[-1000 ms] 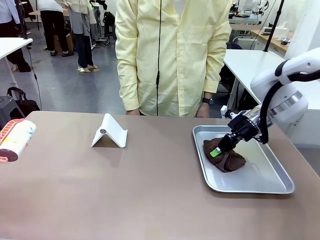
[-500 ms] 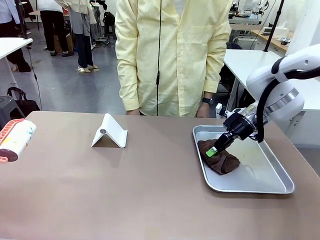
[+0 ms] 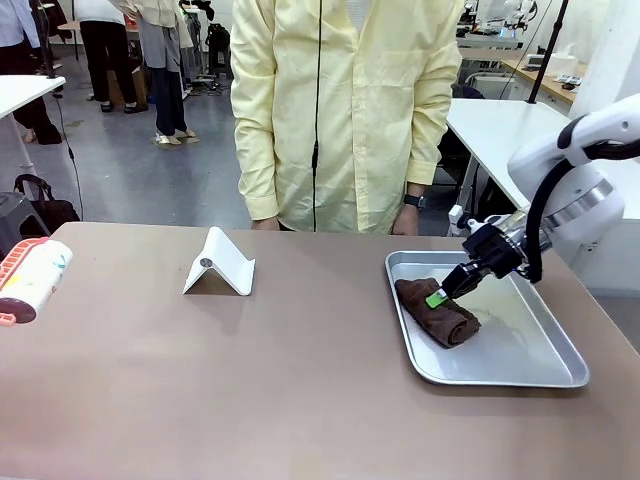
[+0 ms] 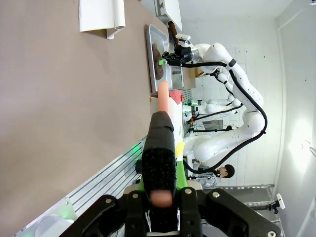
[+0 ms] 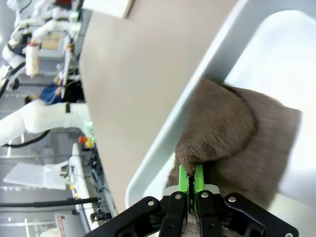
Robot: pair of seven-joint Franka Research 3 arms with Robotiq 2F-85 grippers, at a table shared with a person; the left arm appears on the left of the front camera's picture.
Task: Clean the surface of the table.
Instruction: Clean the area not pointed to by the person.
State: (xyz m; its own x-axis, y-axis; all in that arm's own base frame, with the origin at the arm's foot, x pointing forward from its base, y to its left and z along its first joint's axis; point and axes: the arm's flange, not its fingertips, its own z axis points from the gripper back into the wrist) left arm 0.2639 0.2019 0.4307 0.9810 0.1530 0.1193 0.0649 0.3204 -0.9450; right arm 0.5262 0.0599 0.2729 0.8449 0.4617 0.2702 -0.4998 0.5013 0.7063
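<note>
The brown table [image 3: 250,380] carries a silver tray [image 3: 500,380] at the right, with a brown cloth [image 3: 435,315] lying in it. My right gripper [image 3: 437,297] is shut on a fold at the cloth's top. In the right wrist view its green pads [image 5: 183,177] pinch that fold of the cloth [image 5: 222,128] near the tray's rim [image 5: 205,69]. My left gripper [image 4: 162,143] is shut on the pink handle of a lint roller [image 4: 163,101], held above the table [image 4: 59,98]. The roller [image 3: 30,282] shows at the left edge of the front view.
A white folded stand [image 3: 220,263] sits on the far left-middle of the table. A person in a yellow coat [image 3: 340,110] stands at the far edge, hands down. White-topped tables stand behind at the right.
My right gripper swung left, then back right and slightly up with the cloth. The cloth went from a bunched lump to a longer, flatter roll. The lint roller has not moved.
</note>
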